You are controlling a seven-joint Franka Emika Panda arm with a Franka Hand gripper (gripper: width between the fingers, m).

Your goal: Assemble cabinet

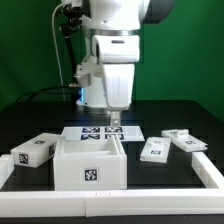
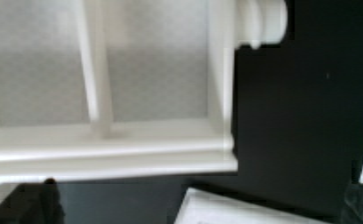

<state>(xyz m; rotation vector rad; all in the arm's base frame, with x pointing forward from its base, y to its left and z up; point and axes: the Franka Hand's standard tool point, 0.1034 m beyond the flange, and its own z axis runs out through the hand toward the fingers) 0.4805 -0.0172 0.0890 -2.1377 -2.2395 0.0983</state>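
The cabinet (image 1: 90, 160) is a large white open-topped box with one marker tag on its front, standing at the table's middle front. My gripper (image 1: 114, 123) hangs just behind the box's rear corner on the exterior view's right, low over the marker board (image 1: 98, 131). In the wrist view the cabinet (image 2: 107, 80) shows its ribbed inside and thick rim. My gripper (image 2: 199, 205) is open and empty, with one dark finger (image 2: 32, 205) showing. Three smaller white tagged blocks lie around: one on the exterior view's left (image 1: 33, 150) and two on the right (image 1: 157, 150) (image 1: 183, 140).
A white rail (image 1: 205, 168) borders the table at the front and on the exterior view's right. A flat white corner (image 2: 249, 208) lies below the gripper in the wrist view. The table top is black.
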